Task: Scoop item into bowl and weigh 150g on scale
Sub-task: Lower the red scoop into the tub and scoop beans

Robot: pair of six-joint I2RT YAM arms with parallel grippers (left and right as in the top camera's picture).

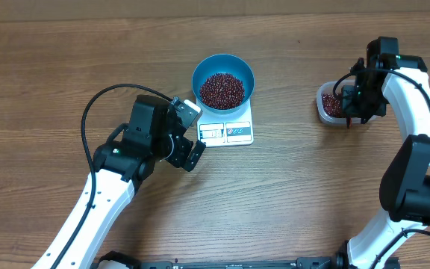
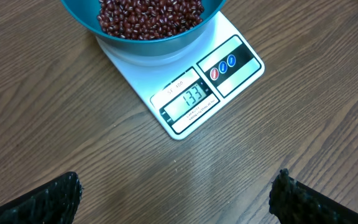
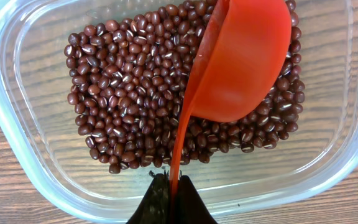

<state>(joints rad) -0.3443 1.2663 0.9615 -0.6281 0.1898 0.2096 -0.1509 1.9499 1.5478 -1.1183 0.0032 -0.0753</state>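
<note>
Overhead view: the wooden table [image 1: 66,67] has open room between the claws and along the near edge. The left arm [image 1: 103,187] reaches diagonally up from the near-left corner. Its left claw [image 1: 194,133] stands spread wide, both fingers clear of everything. The right arm [image 1: 416,142] rises along the right edge and bends back over the tub [image 1: 324,104], wrist pointing down.

The scale [image 1: 226,132] lies just ahead of the left claw, apart from it, display edge nearest. In the left wrist view its display [image 2: 188,99] reads 133. The bowl [image 1: 197,71] sits on the scale's far end, part-filled with beans [image 1: 222,90].

In the right wrist view the right claw [image 3: 169,199] is pinched tight on the thin handle of the orange scoop [image 3: 247,62]. The scoop's cup lies tilted on its side, on the beans in the tub, toward the wall on the claw's right.
</note>
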